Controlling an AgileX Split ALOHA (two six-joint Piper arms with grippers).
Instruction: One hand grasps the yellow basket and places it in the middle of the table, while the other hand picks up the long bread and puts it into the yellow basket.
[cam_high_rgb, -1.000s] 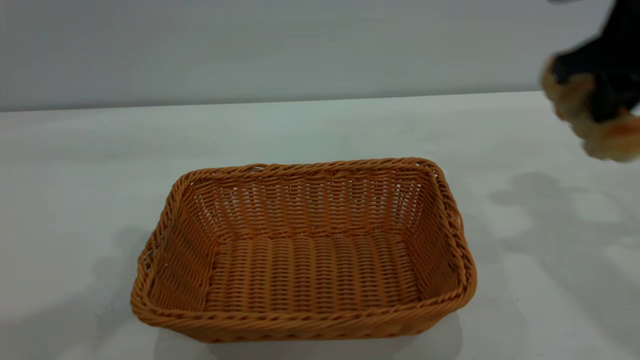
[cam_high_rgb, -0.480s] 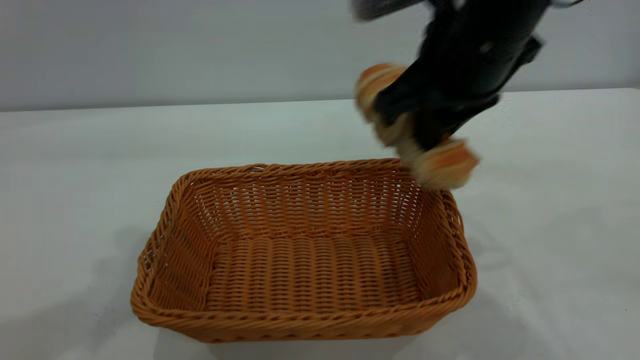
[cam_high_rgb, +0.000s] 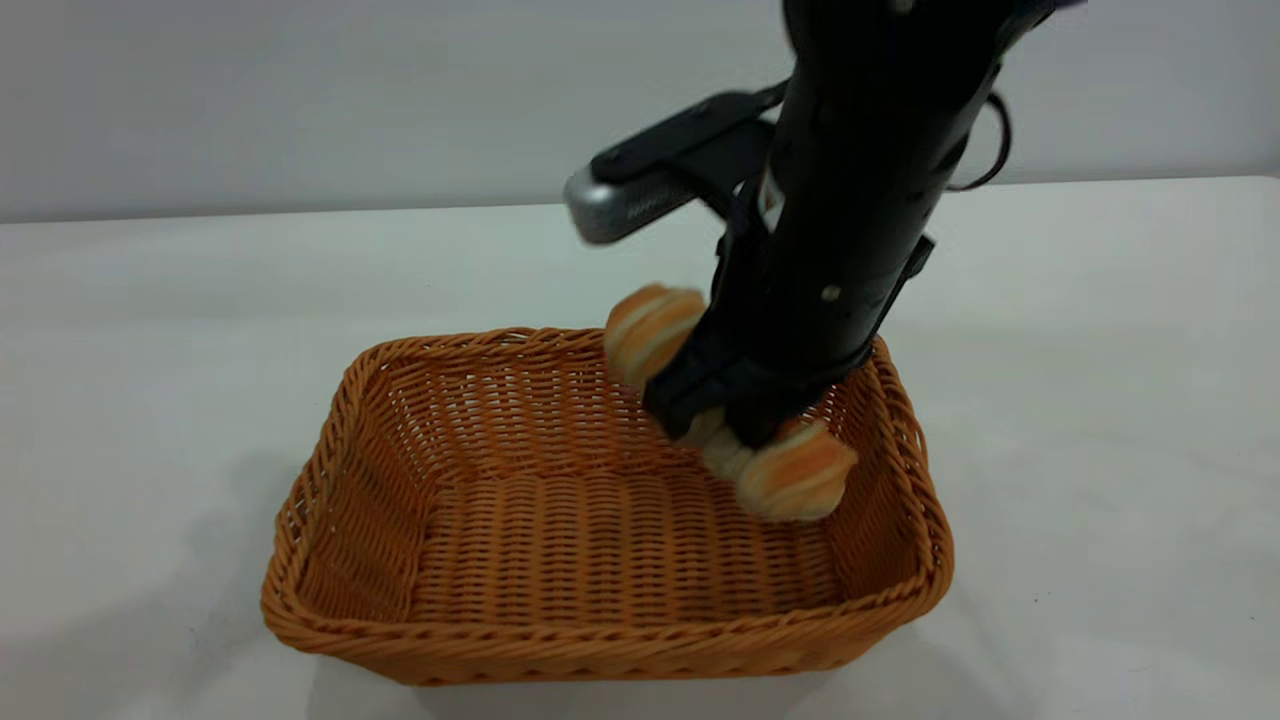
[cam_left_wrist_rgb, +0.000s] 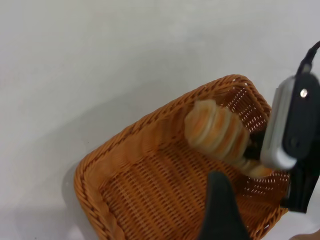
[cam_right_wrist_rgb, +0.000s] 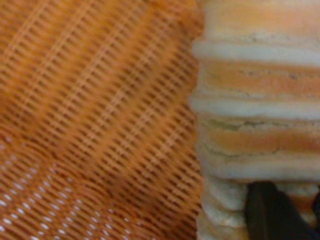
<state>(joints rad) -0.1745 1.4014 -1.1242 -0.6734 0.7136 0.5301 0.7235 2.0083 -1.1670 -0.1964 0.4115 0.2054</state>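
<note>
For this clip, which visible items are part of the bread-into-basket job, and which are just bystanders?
Part of the job:
- yellow basket, sitting on the table
- long bread, held over the basket's inside, not yet released
- right gripper, shut on the bread
- left gripper, only one finger in view above the basket

Just lying about:
- nothing else shows; only the plain wall behind

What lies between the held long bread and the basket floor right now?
Nothing: in the exterior view the long bread, clamped in the right pincer, hangs tilted over bare weave of the yellow basket, at its right end.
</note>
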